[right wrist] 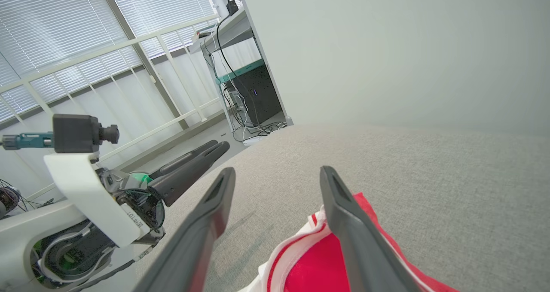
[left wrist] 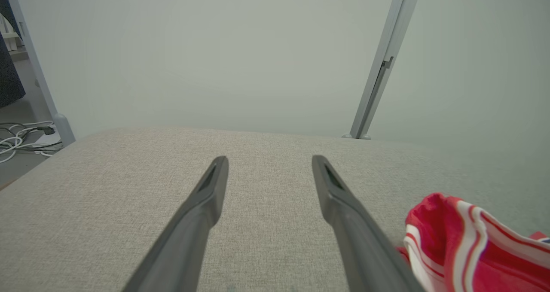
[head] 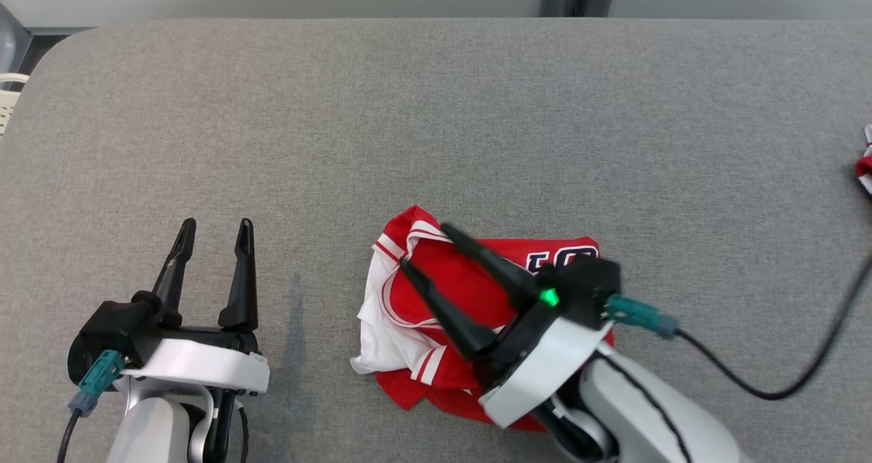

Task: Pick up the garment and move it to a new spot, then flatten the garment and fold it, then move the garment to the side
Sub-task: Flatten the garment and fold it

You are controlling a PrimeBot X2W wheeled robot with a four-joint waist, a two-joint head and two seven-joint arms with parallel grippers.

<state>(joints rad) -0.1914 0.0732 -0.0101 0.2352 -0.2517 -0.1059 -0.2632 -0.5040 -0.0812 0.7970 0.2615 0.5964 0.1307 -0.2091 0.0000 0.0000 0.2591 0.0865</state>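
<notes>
Hovering our right gripper (head: 426,248), spread and empty, over the crumpled garment (head: 466,287) at six o'clock on the table (head: 436,109), left gripper (head: 215,226) likewise at eight, we risk pinching several layers together.

Head view: right end effector (head: 425,246) covers the right part of the garment (head: 460,282). Dark lettering (head: 569,255) half hidden, unreadable. Red-and-white item (head: 865,165) cut by right edge, unidentifiable. Left wrist view: garment cut off at lower right corner.
</notes>
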